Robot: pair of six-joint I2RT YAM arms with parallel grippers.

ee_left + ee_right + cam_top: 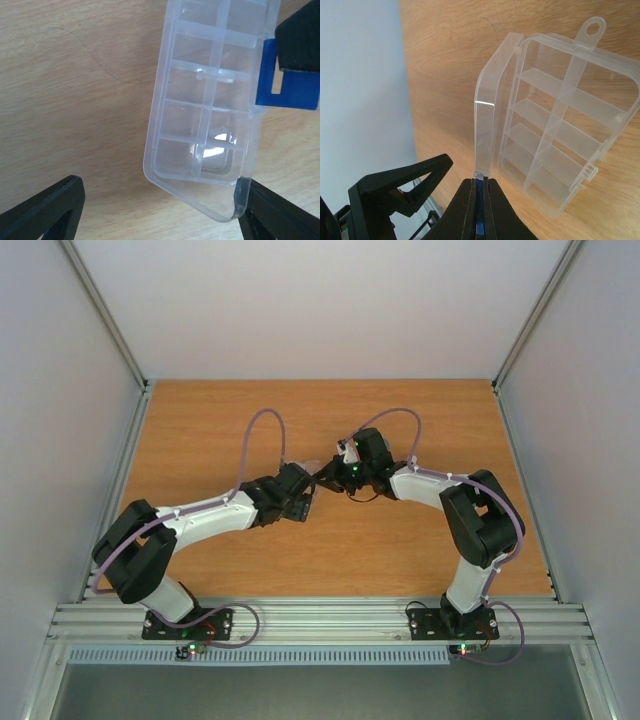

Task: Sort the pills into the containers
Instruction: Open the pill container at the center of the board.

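My right claw (479,181) is squeezing shut on the blue tab (300,93) of the raised lid (486,115). My left claw (162,200) is gaping wide around the pill box (200,115), held up off the worktop (200,430) by my right claw.

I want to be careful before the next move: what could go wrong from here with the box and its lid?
1. The right tool pinches only the thin edge of the raised lid; it could slip out and the box fall.
2. The left tool is open around the box, one finger at its corner; closing off-centre might twist the box against the held lid and pull it free.
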